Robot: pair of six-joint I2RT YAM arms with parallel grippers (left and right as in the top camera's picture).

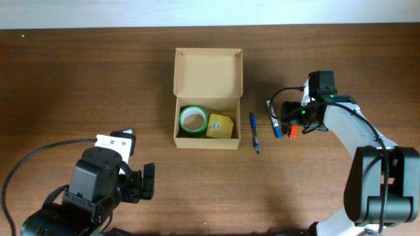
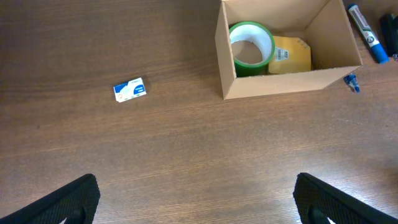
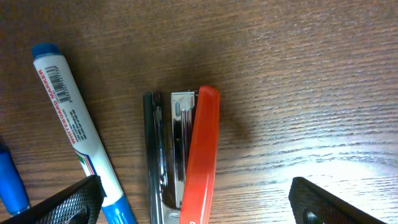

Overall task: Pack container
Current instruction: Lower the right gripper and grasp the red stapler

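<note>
My right gripper (image 3: 196, 202) is spread wide, with one dark finger (image 3: 62, 202) in the lower left corner of its wrist view and the other in the lower right. It touches nothing. Between the fingers lies a stapler (image 3: 186, 162) with a red top and a black base, flat on the table (image 1: 79, 78). Just to one side of the stapler is a white marker (image 3: 78, 137) with a blue cap, close to it but not touching. A blue pen (image 1: 254, 132) lies a little further out, between the marker and the box.

The container (image 1: 207, 143) sits mid-table, just beside the pen and well apart from both arms. It is open, its flap lid laid back on the far side. Inside, a green tape roll (image 1: 193, 119) lies flat, with a yellow item (image 1: 220, 126) touching it.

My left gripper (image 2: 199, 205) hangs over bare wood near my edge of the table. Its fingers are also wide apart and hold nothing. In its wrist view, a small white and blue packet (image 2: 130, 89) lies by itself, well apart from the container.
</note>
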